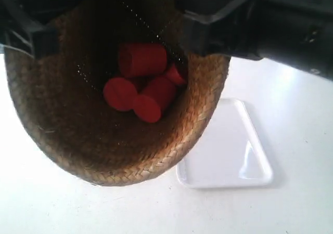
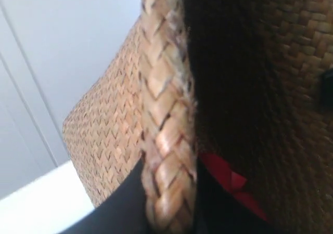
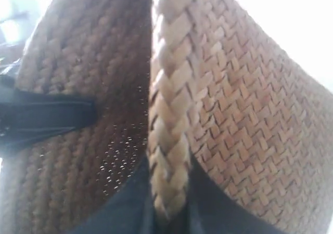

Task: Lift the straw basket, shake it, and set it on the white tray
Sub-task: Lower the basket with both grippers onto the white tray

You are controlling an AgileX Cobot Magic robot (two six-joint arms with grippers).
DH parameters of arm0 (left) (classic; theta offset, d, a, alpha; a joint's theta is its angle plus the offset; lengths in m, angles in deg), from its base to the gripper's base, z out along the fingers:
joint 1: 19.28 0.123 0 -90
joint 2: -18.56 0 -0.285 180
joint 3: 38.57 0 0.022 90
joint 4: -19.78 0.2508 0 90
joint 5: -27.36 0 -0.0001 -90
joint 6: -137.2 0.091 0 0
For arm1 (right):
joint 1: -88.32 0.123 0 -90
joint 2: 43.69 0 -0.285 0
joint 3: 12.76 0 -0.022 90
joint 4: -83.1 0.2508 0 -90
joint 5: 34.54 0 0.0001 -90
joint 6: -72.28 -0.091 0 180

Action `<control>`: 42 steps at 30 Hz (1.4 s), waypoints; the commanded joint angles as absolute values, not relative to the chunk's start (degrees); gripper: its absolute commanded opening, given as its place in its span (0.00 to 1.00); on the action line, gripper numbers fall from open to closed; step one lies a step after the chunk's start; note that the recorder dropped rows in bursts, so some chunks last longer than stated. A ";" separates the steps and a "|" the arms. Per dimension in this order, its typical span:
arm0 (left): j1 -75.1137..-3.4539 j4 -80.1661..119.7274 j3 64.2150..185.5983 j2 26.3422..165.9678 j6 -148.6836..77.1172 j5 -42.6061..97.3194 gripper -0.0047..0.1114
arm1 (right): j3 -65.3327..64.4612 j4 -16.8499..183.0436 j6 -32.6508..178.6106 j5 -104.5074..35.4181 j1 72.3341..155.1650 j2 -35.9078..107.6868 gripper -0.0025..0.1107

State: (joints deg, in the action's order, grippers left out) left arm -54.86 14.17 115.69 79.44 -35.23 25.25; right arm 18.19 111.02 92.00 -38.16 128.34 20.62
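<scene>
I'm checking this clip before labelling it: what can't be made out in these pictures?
Exterior view: the basket covers one side of the tray; dark arms hide its far edge.
Exterior view: the red pieces overlap, so their count is unclear.
Wrist views: the basket's rim fills both, close and blurred; the tray is out of frame.

exterior cam: overhead, facing down into straw basket [image 1: 109, 156], very near.
left wrist cam: behind left fingers [image 2: 119, 213], hugging basket rim [image 2: 166, 140] between them.
right wrist cam: same, right fingers [image 3: 125, 208].
shared: basket rim, weave.
</scene>
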 commanded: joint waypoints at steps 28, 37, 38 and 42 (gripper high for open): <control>-57.17 11.49 116.98 81.81 -34.00 31.87 0.04 | 19.91 110.18 91.51 -33.59 127.09 21.85 0.02; -53.40 11.34 119.02 86.50 -47.45 34.36 0.04 | 19.91 110.57 87.39 -32.91 120.72 22.40 0.02; -52.53 11.34 119.94 87.56 -47.76 35.38 0.04 | 19.91 110.57 86.93 -32.91 119.20 22.73 0.02; -48.94 11.34 125.92 93.36 -48.79 43.21 0.04 | 18.48 110.57 86.80 -27.65 110.93 24.71 0.02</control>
State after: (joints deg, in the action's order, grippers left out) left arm -50.39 13.37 121.99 90.54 -47.47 38.12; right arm 20.36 111.27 86.58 -28.36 115.38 23.91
